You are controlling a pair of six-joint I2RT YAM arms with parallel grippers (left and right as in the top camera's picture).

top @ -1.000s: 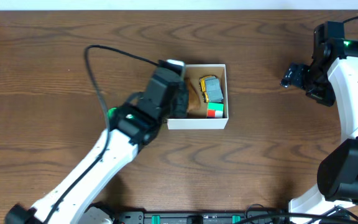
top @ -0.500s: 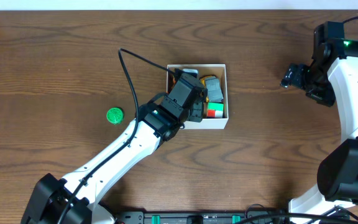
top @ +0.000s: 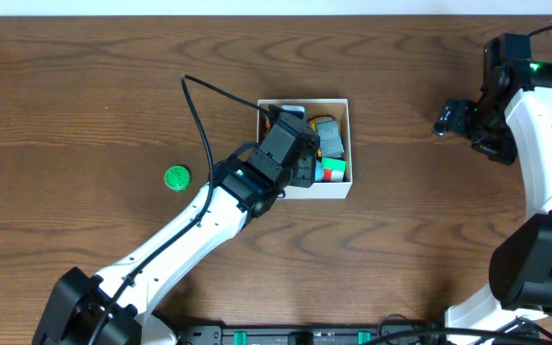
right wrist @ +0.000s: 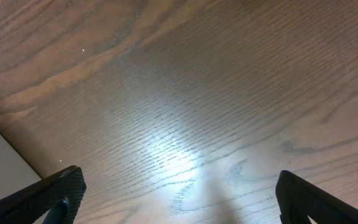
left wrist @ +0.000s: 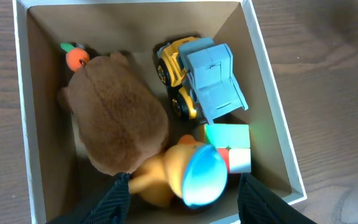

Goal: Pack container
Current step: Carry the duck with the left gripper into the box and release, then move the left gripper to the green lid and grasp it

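Observation:
The container (top: 305, 190) is a white-walled square box with a tan inside (left wrist: 266, 81). It holds a brown plush toy (left wrist: 114, 124), a yellow and blue-grey truck (left wrist: 207, 84), a green, red and white cube (left wrist: 232, 146) and a yellow duck with a blue cap (left wrist: 191, 174). My left gripper (top: 300, 158) hangs over the box's near side. In the left wrist view it (left wrist: 188, 202) stands open, with the duck low between its fingers and a gap on the right side. My right gripper (top: 448, 117) is open over bare wood far to the right (right wrist: 179, 193).
A small green disc (top: 176, 177) lies on the wooden table left of the box. The left arm's black cable (top: 199, 105) loops above the table left of the box. The right arm's base (top: 535, 268) stands at the right edge.
My left arm has swung from the box's left edge to over its inside, uncovering the green disc. Its jaws have opened, and the duck now lies in the box.

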